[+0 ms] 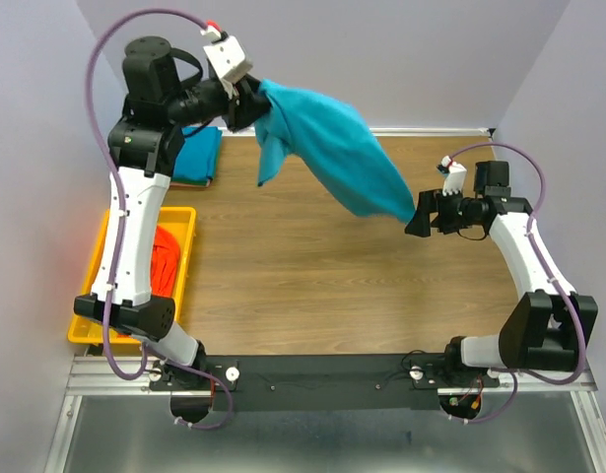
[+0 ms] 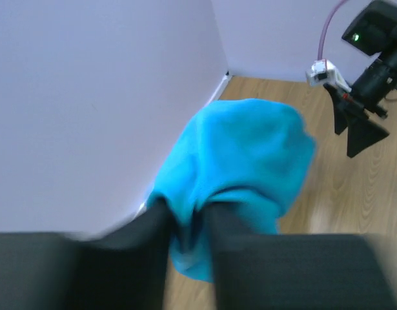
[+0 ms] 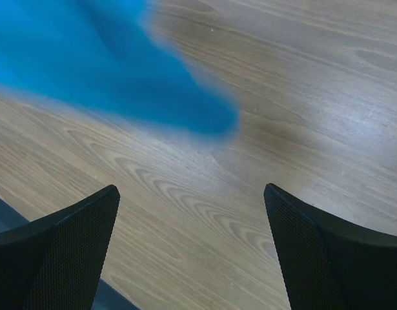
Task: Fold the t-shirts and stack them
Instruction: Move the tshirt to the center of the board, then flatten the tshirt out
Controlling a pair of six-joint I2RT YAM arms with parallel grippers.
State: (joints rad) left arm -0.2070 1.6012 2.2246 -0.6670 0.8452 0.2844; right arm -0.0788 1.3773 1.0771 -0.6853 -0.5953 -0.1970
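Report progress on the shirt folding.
Done: a folded teal shirt lies at the far left. In hand: the left gripper holds a second teal shirt aloft; the right gripper is open beside its corner. Left: the orange shirt in the yellow tray.

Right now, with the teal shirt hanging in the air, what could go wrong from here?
1. The teal t-shirt hangs from the left fingers alone, in a bunched pinch, so it could slip out.
2. The right fingers are open and the shirt's blurred lower tip lies ahead of them, not between them. Closing may miss or catch the wrong spot.
3. The cloth is wadded rather than spread, so it may land crumpled on the table.
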